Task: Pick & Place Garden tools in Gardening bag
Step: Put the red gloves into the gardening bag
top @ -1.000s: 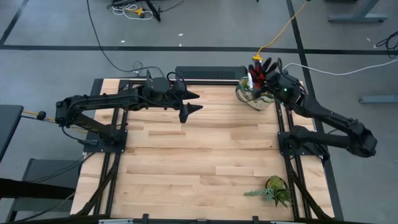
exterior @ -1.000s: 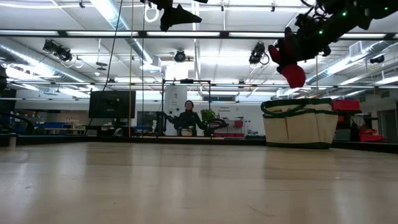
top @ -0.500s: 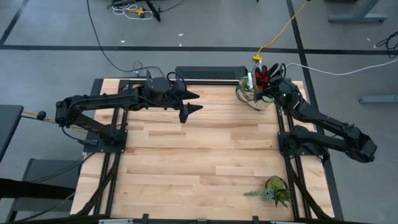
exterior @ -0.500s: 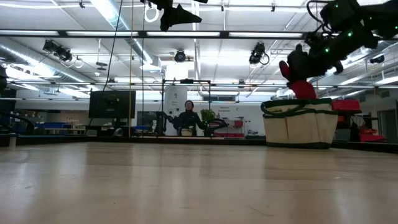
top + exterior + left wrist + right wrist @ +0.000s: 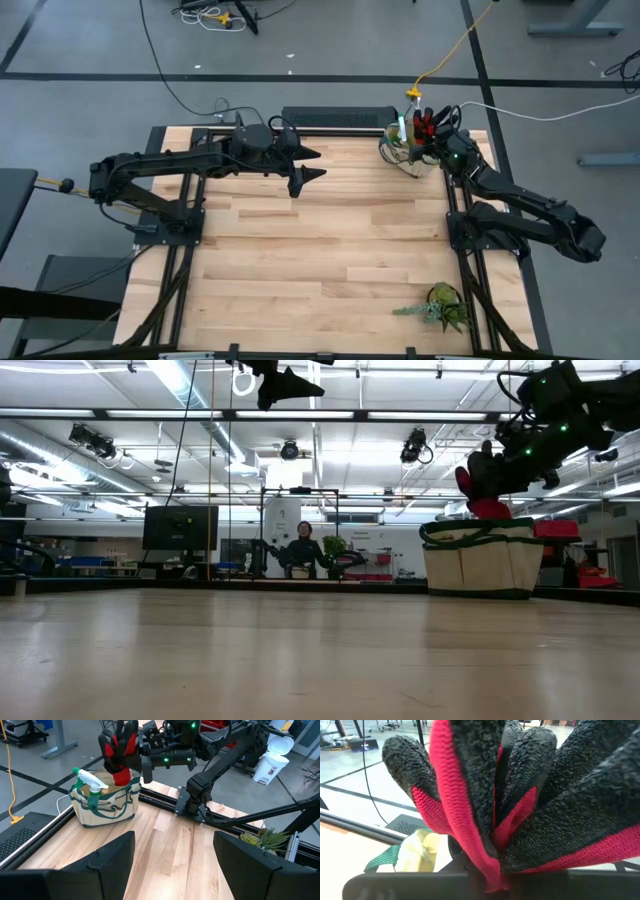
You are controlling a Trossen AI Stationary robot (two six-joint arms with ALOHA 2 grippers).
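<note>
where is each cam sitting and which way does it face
High: overhead, straight down on the table; both arms show.
Low: tabletop height, looking level toward the gardening bag; arms enter from above.
Left wrist: past the open left gripper toward the bag.
Right wrist: filled by gloves in the shut right gripper.
High and left wrist share the plant.

Red-and-black gloves [image 5: 119, 751] hang bunched, fingers up, cuffs dipping into the beige, green-trimmed gardening bag [image 5: 105, 802], which stands upright at the table's far right corner.

Gloves [image 5: 119, 751] red/blk; bag [image 5: 102, 801] beige/grn.
</note>
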